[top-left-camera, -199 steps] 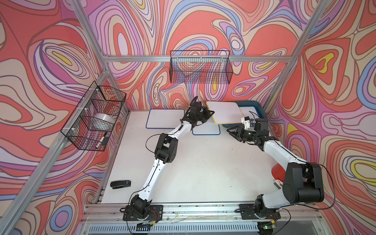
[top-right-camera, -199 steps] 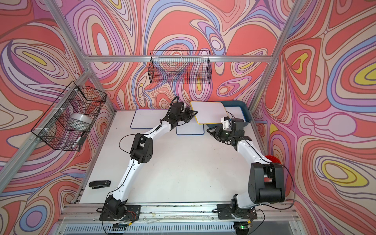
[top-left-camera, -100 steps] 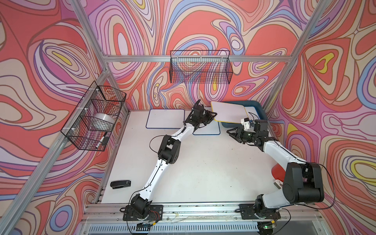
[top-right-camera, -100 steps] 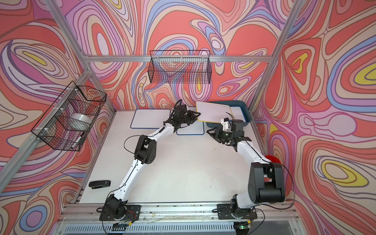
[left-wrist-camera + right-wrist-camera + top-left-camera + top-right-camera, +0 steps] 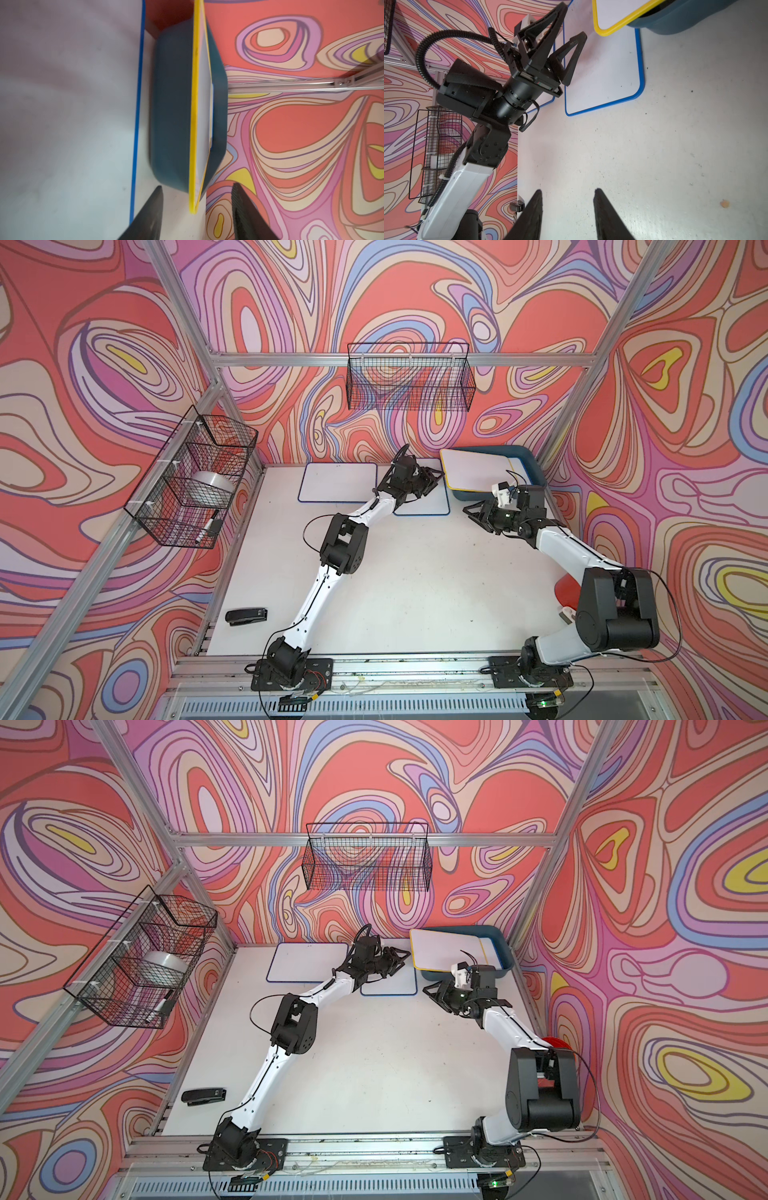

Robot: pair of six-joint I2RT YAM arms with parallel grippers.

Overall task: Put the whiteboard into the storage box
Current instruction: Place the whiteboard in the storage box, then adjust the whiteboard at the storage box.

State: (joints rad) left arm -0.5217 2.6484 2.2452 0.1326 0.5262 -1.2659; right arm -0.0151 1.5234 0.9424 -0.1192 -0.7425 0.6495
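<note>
Yellow-framed whiteboard (image 5: 473,472) lies on the box (image 5: 535,473), its near corner overhanging the rim just ahead of the left gripper (image 5: 435,481), whose jaws stand partly spread, holding nothing. A level push on that edge, away from the gripper, should seat it.

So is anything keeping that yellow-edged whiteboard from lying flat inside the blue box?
Only the box's own rim. The yellow-edged whiteboard rests tilted on the storage box, one end overhanging toward the open left gripper. Another white board seems to lie inside already, under it.
</note>
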